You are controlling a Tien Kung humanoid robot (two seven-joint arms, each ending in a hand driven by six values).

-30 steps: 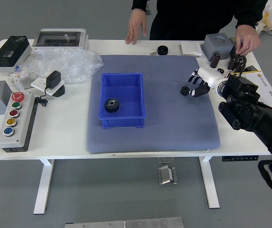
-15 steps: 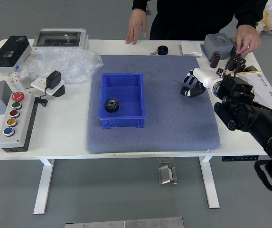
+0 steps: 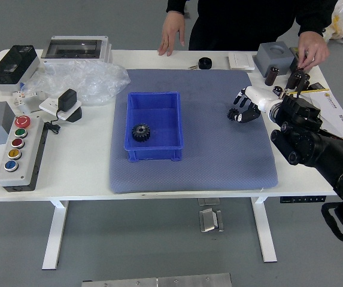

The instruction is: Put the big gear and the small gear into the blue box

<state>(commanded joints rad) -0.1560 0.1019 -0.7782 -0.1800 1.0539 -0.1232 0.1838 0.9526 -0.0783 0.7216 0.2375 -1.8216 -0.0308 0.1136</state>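
1. Reaching in from the right, the robot's right hand [image 3: 260, 97] hangs low over the right side of the gray mat [image 3: 195, 173].
2. Its fingers [image 3: 250, 113] are part open and loosely bent, with a gap between the upper ones and the lower one.
3. The small gear [image 3: 232, 114] is on the mat at the tip of the lower finger; whether the two touch cannot be told, and no firm hold on it shows.
4. The big gear [image 3: 140, 133] lies inside the blue box [image 3: 153, 154], toward its left wall. The box sits on the left part of the mat, well apart from the hand.
5. At the far side of the white table [image 3: 87, 179], a person's one hand [image 3: 171, 33] points fingers down at the edge. The other hand [image 3: 310, 49] is lowered beside a gray block [image 3: 274, 57]; what it touches is hard to make out.
6. On the table's left side are a button panel [image 3: 25, 156] and a clear plastic bag [image 3: 93, 84].
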